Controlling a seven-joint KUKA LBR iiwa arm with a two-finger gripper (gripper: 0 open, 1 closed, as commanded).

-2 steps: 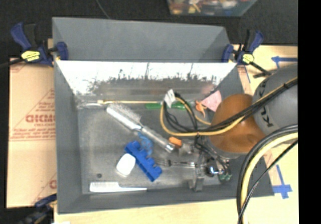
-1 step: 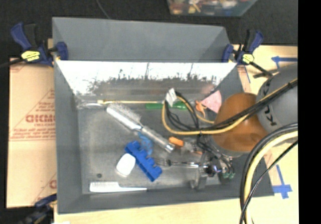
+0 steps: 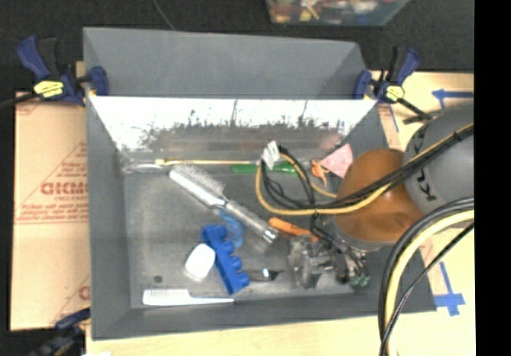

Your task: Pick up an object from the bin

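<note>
Right of the blue toothed block (image 3: 225, 257), my gripper (image 3: 319, 264) is a dark tangle I cannot read. My orange wrist cover (image 3: 374, 196) hides whatever lies further right. Up and right of the block, that cover cuts off a pink piece (image 3: 338, 161). Just right of the block sits a small dark bit (image 3: 270, 273), too small to name. A pale blue thing (image 3: 233, 228) is half hidden behind the block's top.

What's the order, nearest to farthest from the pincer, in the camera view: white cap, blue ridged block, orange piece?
1. Orange piece: just up and left of the pincer.
2. Blue ridged block: farther left, on the bin floor.
3. White cap: left of the block, right beside it.
</note>
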